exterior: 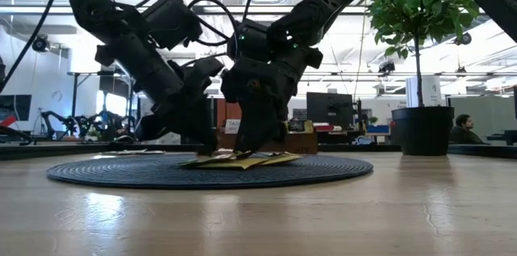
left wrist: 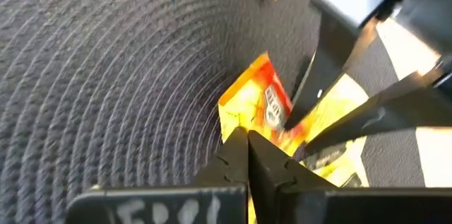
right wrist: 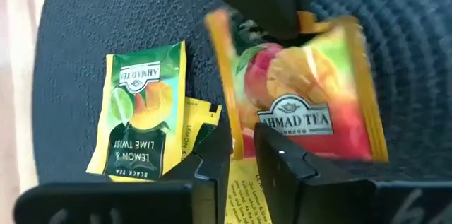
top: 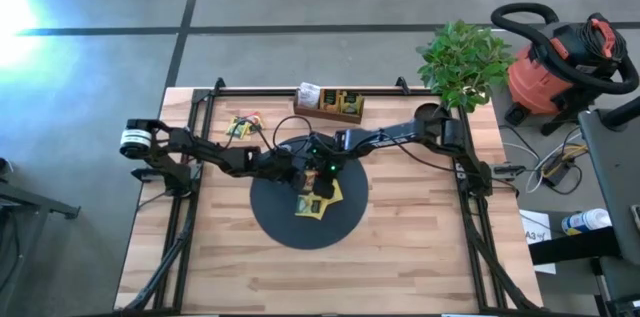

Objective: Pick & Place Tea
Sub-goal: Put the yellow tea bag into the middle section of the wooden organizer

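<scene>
Both sets of fingers meet over the black disc (top: 305, 212) at the middle of the wooden worktop (top: 420, 257). Left fingers (left wrist: 247, 160) are pressed together, their tips pinching the corner of an orange-red packet (left wrist: 265, 104). Right fingers (right wrist: 241, 146) stand slightly apart, straddling that packet's (right wrist: 304, 97) edge. Just beside them on the disc lies a yellow-green lemon-lime packet (right wrist: 141, 111).
</scene>
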Robot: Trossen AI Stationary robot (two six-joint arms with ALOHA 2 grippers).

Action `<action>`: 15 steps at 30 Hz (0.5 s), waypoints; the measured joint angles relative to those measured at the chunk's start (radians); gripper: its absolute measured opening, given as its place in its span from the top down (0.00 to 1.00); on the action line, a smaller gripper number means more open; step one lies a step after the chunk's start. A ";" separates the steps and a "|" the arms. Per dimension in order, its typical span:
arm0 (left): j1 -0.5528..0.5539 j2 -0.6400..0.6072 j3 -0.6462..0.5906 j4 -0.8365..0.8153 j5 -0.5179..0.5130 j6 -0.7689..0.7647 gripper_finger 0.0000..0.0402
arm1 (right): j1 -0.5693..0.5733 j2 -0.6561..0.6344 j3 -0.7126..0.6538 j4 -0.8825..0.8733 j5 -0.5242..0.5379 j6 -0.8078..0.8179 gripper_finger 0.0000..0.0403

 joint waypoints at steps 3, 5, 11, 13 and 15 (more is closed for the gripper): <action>0.005 -0.018 0.015 -0.056 0.003 0.034 1.00 | -0.006 -0.027 0.000 -0.003 0.005 -0.017 0.81; 0.012 -0.045 0.028 -0.097 0.001 0.057 1.00 | -0.011 -0.051 0.000 -0.007 0.005 -0.026 0.80; 0.043 -0.131 0.065 -0.185 -0.020 0.147 1.00 | -0.039 -0.117 0.000 -0.044 0.029 -0.085 0.77; 0.054 -0.154 0.072 -0.220 -0.024 0.183 1.00 | -0.050 -0.132 0.002 -0.052 0.056 -0.114 0.77; 0.059 -0.176 0.081 -0.265 -0.024 0.235 1.00 | -0.062 -0.140 0.002 -0.059 0.078 -0.146 0.76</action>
